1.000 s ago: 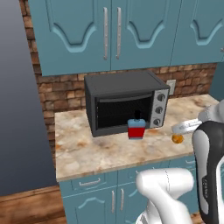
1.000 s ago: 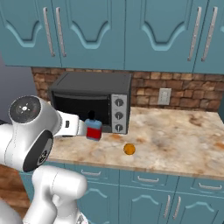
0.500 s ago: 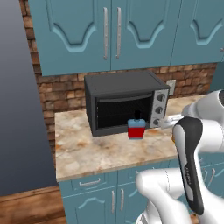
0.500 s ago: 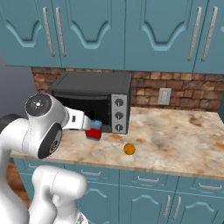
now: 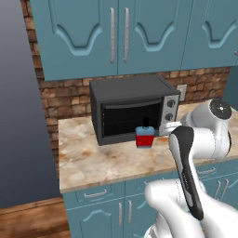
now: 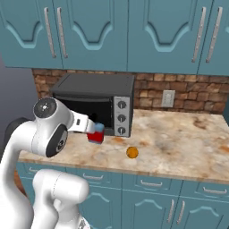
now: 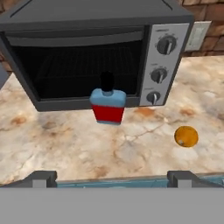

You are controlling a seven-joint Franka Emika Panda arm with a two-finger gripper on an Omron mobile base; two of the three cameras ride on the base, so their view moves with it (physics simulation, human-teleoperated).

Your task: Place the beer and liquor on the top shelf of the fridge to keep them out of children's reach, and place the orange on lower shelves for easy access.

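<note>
Your gripper [image 7: 112, 178] hangs with its jaws spread wide and nothing between them, back from the front edge of the marble counter [image 7: 131, 148]. The liquor [image 7: 107, 104] stands upright on that counter, just in front of the black countertop oven [image 7: 87, 52] and near its knob panel. The orange [image 7: 186, 136] lies on the counter to the right of the bottle, apart from it. From the right base view you see the orange [image 6: 132, 152] near the counter's front edge
</note>
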